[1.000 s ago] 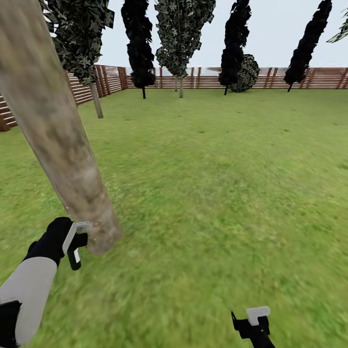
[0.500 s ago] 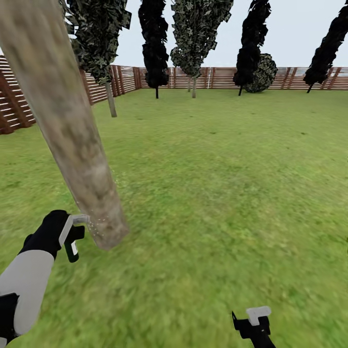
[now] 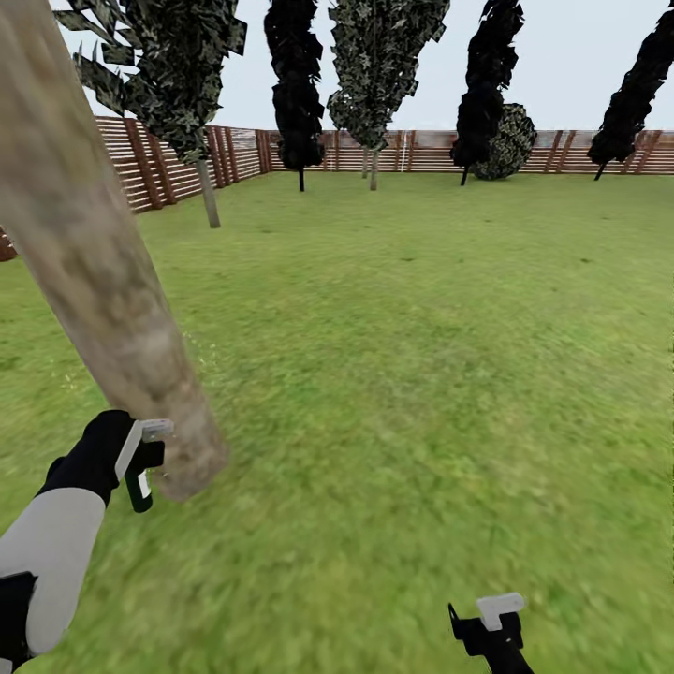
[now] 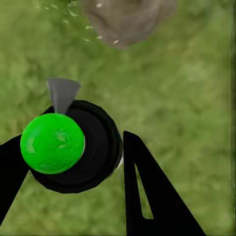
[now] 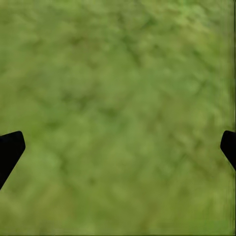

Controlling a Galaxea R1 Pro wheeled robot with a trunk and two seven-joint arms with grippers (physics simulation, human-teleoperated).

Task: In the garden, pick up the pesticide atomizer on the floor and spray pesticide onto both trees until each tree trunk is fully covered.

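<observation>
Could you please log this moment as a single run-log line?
left hand: shut on atomizer, nozzle at tree trunk base | white specks near trunk | right hand: open, over lawn

The pesticide atomizer [image 3: 142, 468] is a small dark bottle with a pale label, clamped in the left claw [image 3: 140, 447] just beside the base of the tree trunk [image 3: 103, 281]. In the left wrist view the atomizer [image 4: 73, 147] is a black round body with a bright green cap and a grey nozzle aimed at the trunk's base [image 4: 125, 19]. The trunk is thick, pale grey-brown and blotchy, leaning in the head view. Fine white specks of pesticide [image 3: 201, 360] dot the air by the trunk.
</observation>
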